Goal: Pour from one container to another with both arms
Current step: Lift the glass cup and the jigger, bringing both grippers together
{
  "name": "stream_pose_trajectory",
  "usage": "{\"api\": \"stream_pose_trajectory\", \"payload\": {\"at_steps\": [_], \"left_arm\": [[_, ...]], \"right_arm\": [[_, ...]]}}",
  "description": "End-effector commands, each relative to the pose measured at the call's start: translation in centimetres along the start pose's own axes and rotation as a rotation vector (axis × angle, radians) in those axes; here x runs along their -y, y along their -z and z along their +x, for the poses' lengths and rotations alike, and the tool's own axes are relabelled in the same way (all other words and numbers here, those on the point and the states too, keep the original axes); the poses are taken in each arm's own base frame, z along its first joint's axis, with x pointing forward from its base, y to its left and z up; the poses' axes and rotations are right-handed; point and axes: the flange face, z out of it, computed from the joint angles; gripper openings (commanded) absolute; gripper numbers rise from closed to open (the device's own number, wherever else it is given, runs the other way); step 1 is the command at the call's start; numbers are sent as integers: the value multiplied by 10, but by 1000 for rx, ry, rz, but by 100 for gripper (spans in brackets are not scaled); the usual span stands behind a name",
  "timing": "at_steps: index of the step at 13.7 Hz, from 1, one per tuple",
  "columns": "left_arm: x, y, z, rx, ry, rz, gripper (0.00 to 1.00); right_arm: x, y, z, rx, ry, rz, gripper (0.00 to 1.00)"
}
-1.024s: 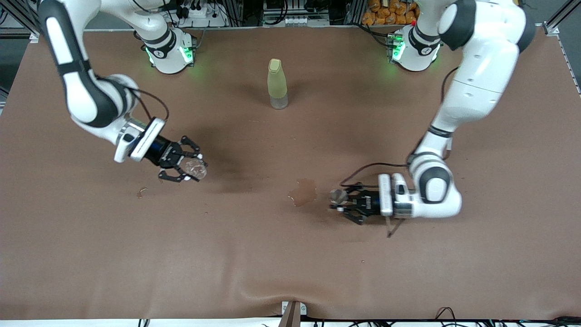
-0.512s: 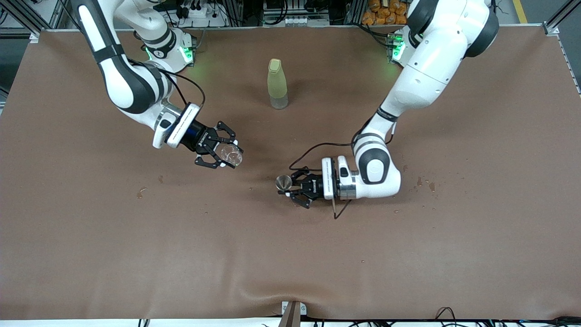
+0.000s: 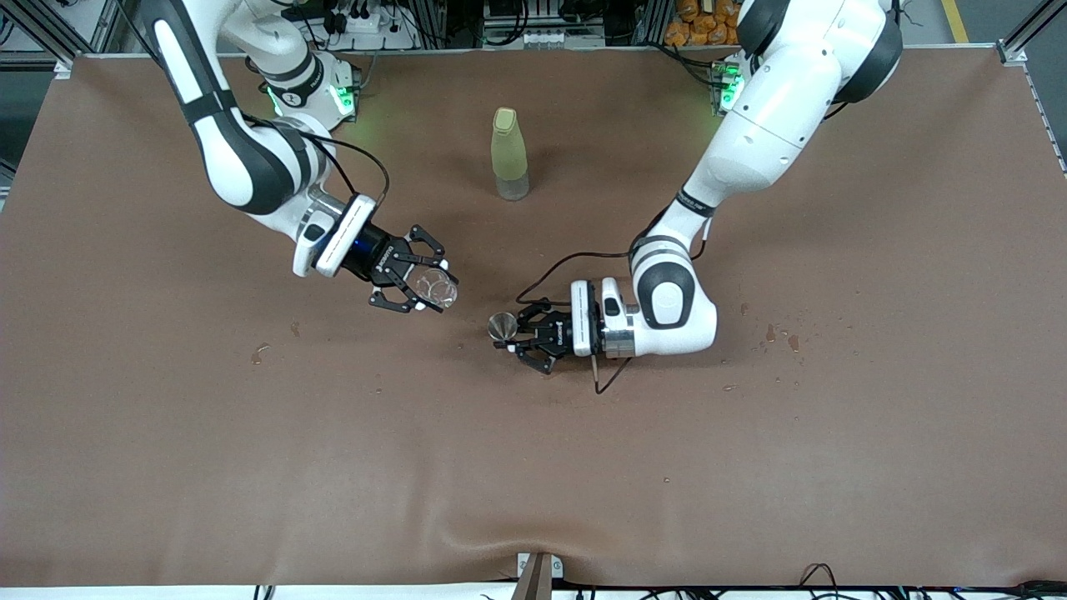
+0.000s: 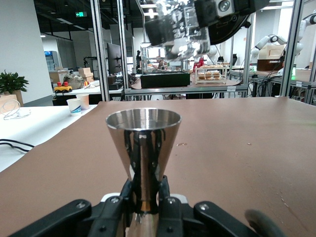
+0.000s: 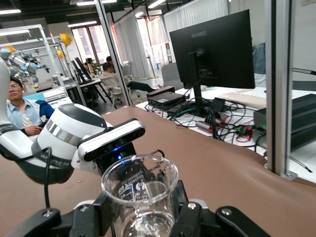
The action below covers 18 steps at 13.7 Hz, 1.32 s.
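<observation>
The clear stemless cup (image 3: 437,287) hangs over the middle of the table, roughly upright, with my right gripper (image 3: 428,288) shut on it. In the right wrist view the cup (image 5: 140,190) carries printed marks and sits between the fingers (image 5: 195,217). The silvery goblet (image 3: 502,326) is held low over the table beside the cup, my left gripper (image 3: 512,335) shut on its stem. In the left wrist view the goblet (image 4: 143,140) stands upright in the gripper (image 4: 144,200). The cup (image 4: 180,27) shows above it.
A tall yellow-green bottle (image 3: 509,154) stands upright between the two bases. Small stains mark the brown table cover (image 3: 533,467) near the right arm's end (image 3: 260,353) and the left arm's end (image 3: 779,337).
Both arms have swung toward the table's middle, bringing the cup and the goblet much closer together. The goblet's gripper now covers the wet patch seen earlier.
</observation>
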Motion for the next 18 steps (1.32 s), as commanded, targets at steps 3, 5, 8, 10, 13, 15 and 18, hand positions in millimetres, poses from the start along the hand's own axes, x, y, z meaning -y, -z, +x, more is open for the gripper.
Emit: {"api": "stream_pose_trajectory", "payload": {"at_steps": [3,5,8,10,13,15,18], "left_arm": [[0,-15,10,-3,-8,35,0],[-2,-18,10,1,-9,32,0],[-2,-18,11,4,-11,34,0],[-2,-18,11,8,-11,37,0],[-3,-20,11,8,-13,34,0],[-4,-21,11,8,-11,33,0],[-5,-22,12,6,-9,33,0]], "right_arm": [[1,-26,-5,-29,-100,44,0],[2,-26,-8,-24,-109,43,0],[18,-28,-5,-12,-206,60,0],[25,-29,-8,16,-234,48,0],[29,-30,-9,41,-314,29,0],[34,-33,-10,55,-388,23,0],[42,-35,-11,97,-464,-19,0]]}}
